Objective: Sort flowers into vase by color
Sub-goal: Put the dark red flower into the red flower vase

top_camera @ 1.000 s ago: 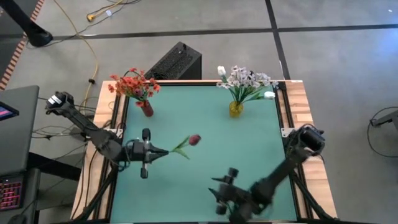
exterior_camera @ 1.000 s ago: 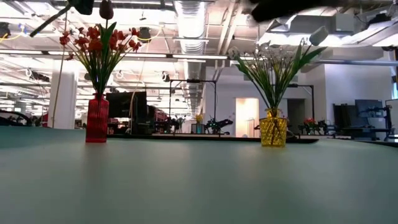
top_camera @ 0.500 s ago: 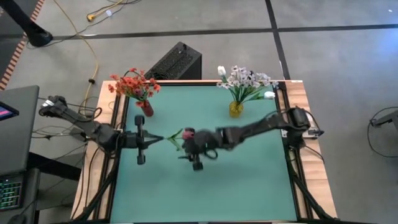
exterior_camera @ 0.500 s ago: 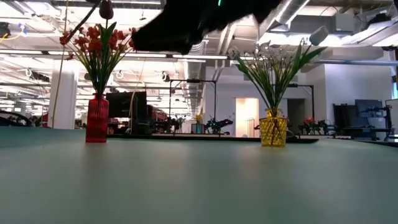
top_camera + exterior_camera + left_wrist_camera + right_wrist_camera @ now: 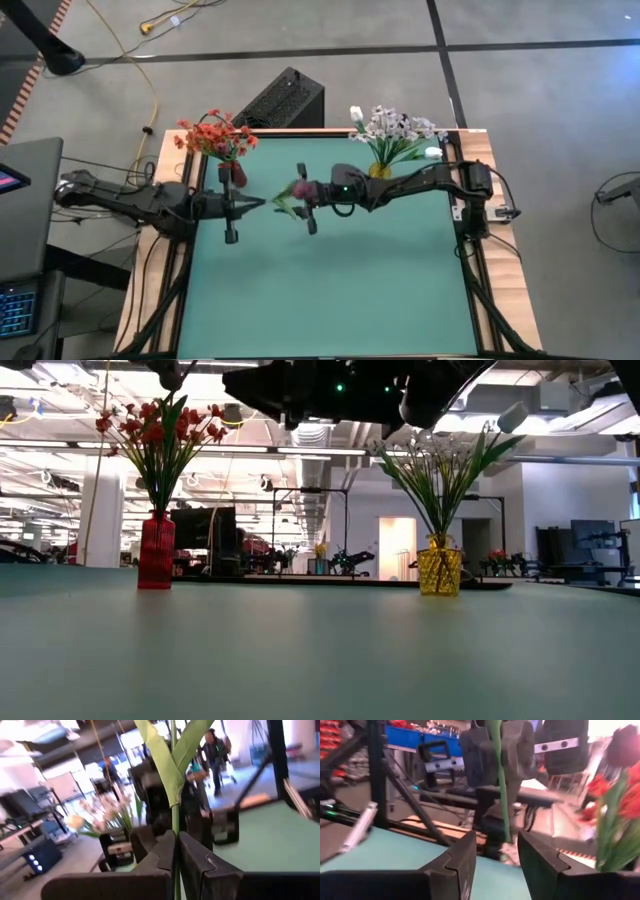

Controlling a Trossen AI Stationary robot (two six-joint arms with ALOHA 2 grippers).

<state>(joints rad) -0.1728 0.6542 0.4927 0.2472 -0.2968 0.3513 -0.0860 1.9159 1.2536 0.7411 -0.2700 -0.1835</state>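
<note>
A single dark pink bud (image 5: 300, 187) on a green stem with leaves (image 5: 170, 760) hangs level above the green mat, left of its middle. My left gripper (image 5: 260, 203) reaches in from the table's left and is shut on the stem. My right gripper (image 5: 289, 199) reaches in level from the right and faces it. Its fingers are open and stand on either side of the stem (image 5: 502, 795), with a gap on each side. In the low view both arms (image 5: 340, 385) show only as dark shapes at the top. My left gripper pinches the flower's stem (image 5: 175, 840) just below the leaves between the two fingers. The fingers come in level from the table's left. The stem runs on past the fingertips toward the right gripper. The flower is lifted clear of the mat.
A red vase (image 5: 237, 176) of orange-red blossoms (image 5: 215, 135) stands at the far left, with a dark bud (image 5: 172, 375) above them. A yellow vase (image 5: 379, 175) of white blossoms (image 5: 395, 128) stands at the far right. The near half of the mat (image 5: 330, 290) is bare.
My right gripper has swung from the table's near edge up and across to the flower, and has turned to point toward the table's left. My left gripper has carried the flower toward the far edge. The flower has stayed clear of the mat.
</note>
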